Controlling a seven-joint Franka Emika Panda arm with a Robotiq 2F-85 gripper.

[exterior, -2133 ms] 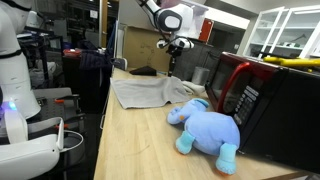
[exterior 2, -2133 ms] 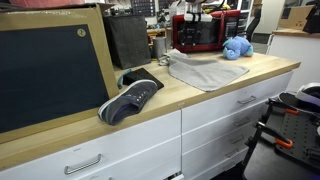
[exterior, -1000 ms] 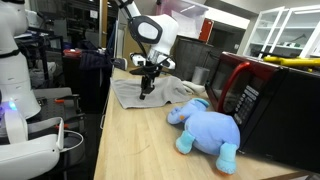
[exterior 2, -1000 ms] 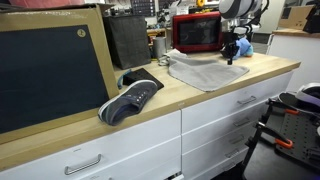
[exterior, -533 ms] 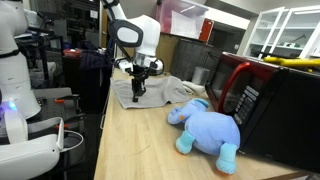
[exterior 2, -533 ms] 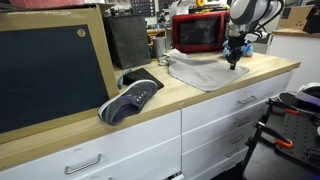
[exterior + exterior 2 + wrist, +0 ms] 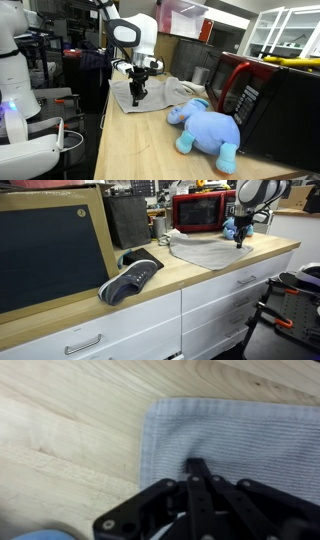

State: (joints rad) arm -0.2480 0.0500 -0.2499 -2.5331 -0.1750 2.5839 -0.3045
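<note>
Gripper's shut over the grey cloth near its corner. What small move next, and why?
Probably open the jaws. The gripper is shut on nothing, poised over the grey cloth inside its corner; the cloth lies flat on the wooden counter, so a shut gripper could only push it.

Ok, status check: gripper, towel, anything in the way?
Gripper shut, tips over grey towel near its corner; grip unclear. Towel spread on counter. Blue plush elephant beside it, apart from gripper.

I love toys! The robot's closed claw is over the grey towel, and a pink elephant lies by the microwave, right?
No: the elephant is blue, not pink; an exterior view shows it. The closed gripper is over the grey towel, the elephant by the microwave.
</note>
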